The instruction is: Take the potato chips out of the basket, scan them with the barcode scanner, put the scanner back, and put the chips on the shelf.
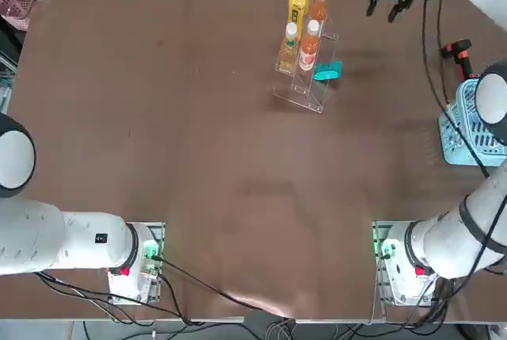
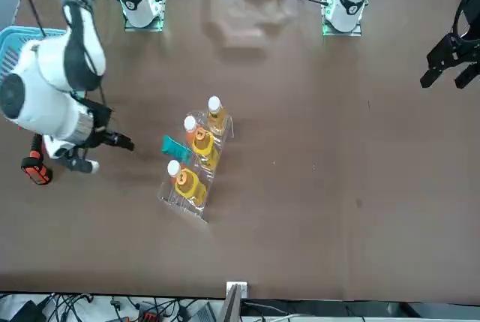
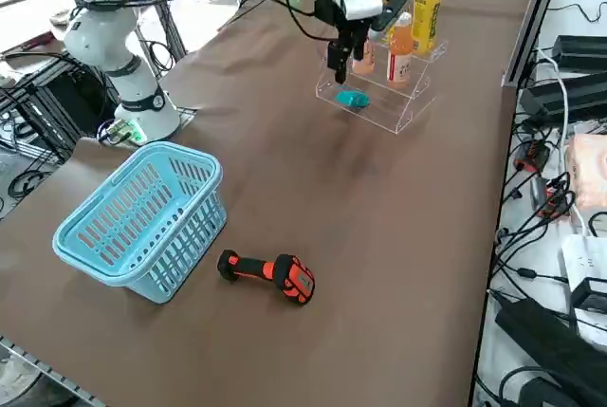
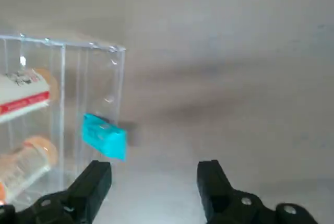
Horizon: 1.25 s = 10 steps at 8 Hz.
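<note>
brown table [image 1: 158, 134] | on it: blue basket [image 3: 142, 217] | barcode scanner [image 3: 268, 271] | clear shelf [image 3: 384, 113]

Taking the stepped shelf [image 1: 304, 101] on the table [image 1: 174, 142] as the landmark, the potato chips packet [image 1: 327, 70] lies on it at its right-hand edge, toward the robot's side, with the five bottles [image 1: 310, 45] also on the shelf, to the left of the packet and behind it. The right gripper [image 1: 383, 12] hovers above the table to the right of the shelf, while the barcode scanner [image 1: 458, 50] lies on the table farther to the shelf's right. Also well to the shelf's right, but nearer the robot's bases, stands the basket [image 3: 142, 219].
</note>
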Each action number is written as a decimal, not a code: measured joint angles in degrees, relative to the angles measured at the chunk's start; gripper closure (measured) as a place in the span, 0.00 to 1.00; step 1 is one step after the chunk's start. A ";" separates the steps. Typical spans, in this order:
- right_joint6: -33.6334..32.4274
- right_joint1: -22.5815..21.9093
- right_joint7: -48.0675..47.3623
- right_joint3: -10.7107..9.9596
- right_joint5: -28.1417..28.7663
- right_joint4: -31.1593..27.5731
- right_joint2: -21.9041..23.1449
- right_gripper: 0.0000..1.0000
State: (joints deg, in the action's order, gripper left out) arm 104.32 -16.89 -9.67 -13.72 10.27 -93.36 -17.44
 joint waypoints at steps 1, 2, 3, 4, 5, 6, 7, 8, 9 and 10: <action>-5.01 1.17 0.89 -0.29 -1.72 3.69 0.29 0.00; -9.80 2.32 1.09 -0.55 -2.52 7.18 0.49 0.00; -14.39 3.67 1.21 -0.66 -2.76 10.40 0.61 0.00; -19.02 4.91 1.40 -0.70 -2.79 13.69 0.66 0.00; -23.43 5.70 1.62 -0.81 -2.77 16.87 0.75 0.00; -26.23 6.12 2.43 -1.03 -2.77 19.16 0.83 0.00; -27.79 6.30 3.59 -1.17 -2.78 20.81 0.86 0.00; -28.65 6.27 4.13 -1.13 -2.78 21.77 0.85 0.00; -28.87 6.15 4.31 -0.86 -2.78 22.12 0.84 0.00; -28.90 6.25 4.31 -0.14 -2.78 22.26 0.86 0.00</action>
State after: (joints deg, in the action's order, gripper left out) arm 75.42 -10.64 -5.36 -13.86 7.49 -71.10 -16.58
